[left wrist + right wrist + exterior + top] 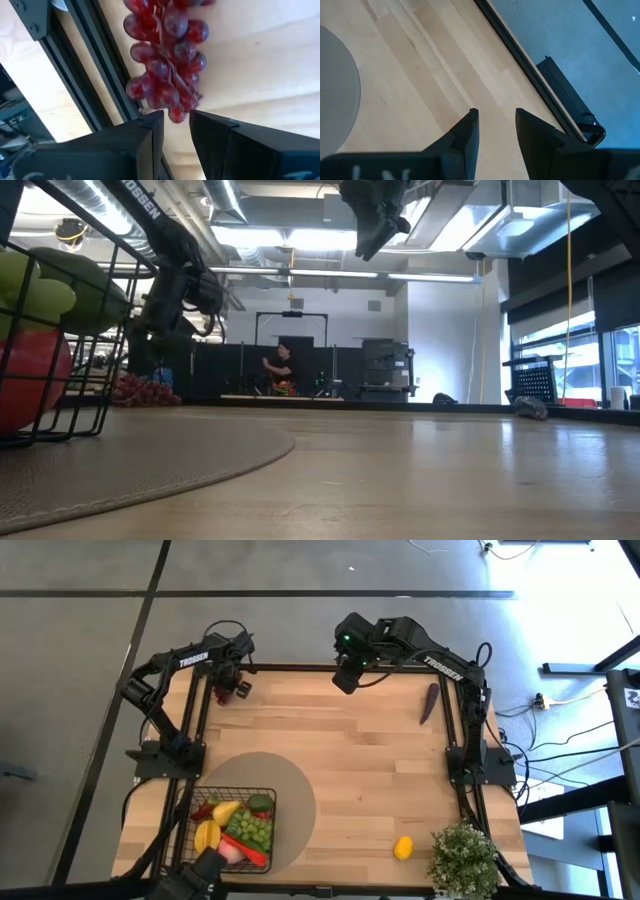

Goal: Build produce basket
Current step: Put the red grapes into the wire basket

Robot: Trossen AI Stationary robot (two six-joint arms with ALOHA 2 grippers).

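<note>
A bunch of red grapes (pixel 165 60) lies on the wooden table at its far left corner, beside the black frame rail (pixel 100 75). My left gripper (pixel 176 120) hangs over it, pointing steeply down and open. Its fingertips stand at the bunch's near end, where one grape (pixel 176 114) shows between them. The black wire basket (pixel 262 795) stands on a round tan mat (pixel 295 790) at the near left, holding green grapes, yellow fruits and red pieces. My right gripper (pixel 496 117) hangs open, high over bare wood at the far middle (pixel 345 675). My left gripper comes at the end of the red grape bunch (pixel 176 114) from above, one fingertip on either side of the last grape. Whether the fingers touch the grapes I cannot tell. The bunch lies on the table.
A dark eggplant (pixel 430 702) lies at the far right by the right arm's frame. A lemon (pixel 403 848) lies near the front edge, next to a bushy potted plant (pixel 465 855). Between the mat and the right frame lies bare wood.
</note>
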